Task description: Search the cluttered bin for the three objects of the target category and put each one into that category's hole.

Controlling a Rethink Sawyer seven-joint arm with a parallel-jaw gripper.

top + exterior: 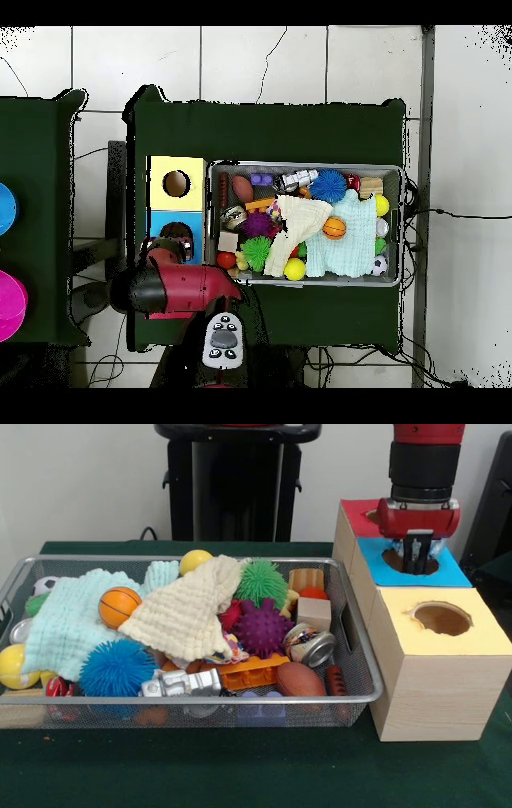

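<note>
The bin (200, 698) of silver wire mesh stands on the green table, full of toys; it also shows in the overhead view (305, 165). To its right stands a row of wooden boxes. My gripper (417, 560) hangs slightly tilted over the blue-topped box (452, 574), its tip at or just inside the round hole (394, 562). I see clear crinkled plastic held in it. In the overhead view the red arm (175, 285) covers the gripper and part of the blue top (160, 222).
In the bin lie an orange basketball (118, 606), a cream cloth (188, 616), a mint cloth (68, 624), blue (118, 666), purple (262, 628) and green (260, 582) spiky balls, a brown football (302, 680) and a can (312, 646). A yellow-topped box (480, 636) and a red-topped box (356, 510) flank the blue one.
</note>
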